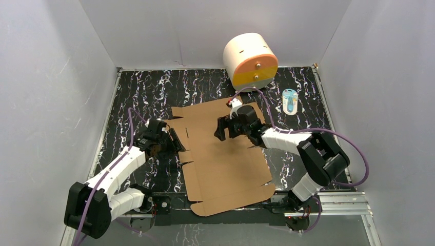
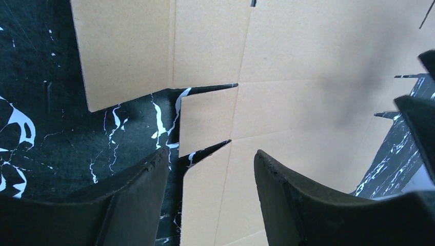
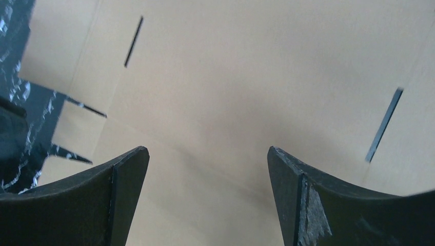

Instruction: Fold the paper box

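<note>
The paper box (image 1: 225,164) lies flat as a brown die-cut cardboard sheet in the middle of the black marbled table. My left gripper (image 1: 174,142) is at the sheet's left edge. In the left wrist view it (image 2: 209,160) stands open over a side flap (image 2: 205,120) and the notches cut beside it, with nothing pinched between the fingers. My right gripper (image 1: 221,131) hovers over the sheet's upper middle panel. In the right wrist view it (image 3: 208,151) is wide open above bare cardboard (image 3: 231,77), with a slot (image 3: 383,125) off to its right.
A white cylinder with an orange-yellow face (image 1: 250,60) stands at the back of the table. A small blue-and-white packet (image 1: 290,101) lies at the back right. Grey walls close in three sides. A metal rail (image 1: 333,202) runs along the near edge.
</note>
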You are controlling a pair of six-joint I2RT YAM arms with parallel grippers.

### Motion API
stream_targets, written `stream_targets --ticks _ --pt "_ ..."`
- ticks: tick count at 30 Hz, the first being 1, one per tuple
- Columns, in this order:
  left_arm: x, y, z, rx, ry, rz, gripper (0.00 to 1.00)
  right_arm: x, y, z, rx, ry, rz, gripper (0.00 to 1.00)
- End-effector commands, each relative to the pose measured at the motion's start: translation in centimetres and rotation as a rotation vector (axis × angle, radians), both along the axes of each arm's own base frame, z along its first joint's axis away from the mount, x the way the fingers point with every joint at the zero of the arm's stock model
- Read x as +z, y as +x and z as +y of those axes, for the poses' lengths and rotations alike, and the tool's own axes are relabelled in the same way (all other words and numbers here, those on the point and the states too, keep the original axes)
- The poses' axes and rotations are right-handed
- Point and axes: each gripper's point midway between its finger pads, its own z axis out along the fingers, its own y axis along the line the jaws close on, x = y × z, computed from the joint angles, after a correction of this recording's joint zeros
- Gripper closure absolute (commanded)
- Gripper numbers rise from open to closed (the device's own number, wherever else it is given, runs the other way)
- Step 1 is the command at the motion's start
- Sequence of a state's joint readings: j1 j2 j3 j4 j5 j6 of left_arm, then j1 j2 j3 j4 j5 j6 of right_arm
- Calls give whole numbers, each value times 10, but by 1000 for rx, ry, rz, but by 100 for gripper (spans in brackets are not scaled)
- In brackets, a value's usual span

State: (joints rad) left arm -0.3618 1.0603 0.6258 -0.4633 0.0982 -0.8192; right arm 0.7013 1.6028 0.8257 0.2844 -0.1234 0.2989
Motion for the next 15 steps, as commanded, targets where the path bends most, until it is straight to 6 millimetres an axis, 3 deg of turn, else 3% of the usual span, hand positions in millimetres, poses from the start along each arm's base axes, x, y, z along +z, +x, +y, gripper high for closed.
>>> stream_targets --ticks 1,15 --pt "-6 2 -5 4 -28 -4 40 -14 -23 -12 27 -10 41 5" --pt "-43 -1 -10 -16 -33 66 44 -43 -45 -14 55 -30 100 5"
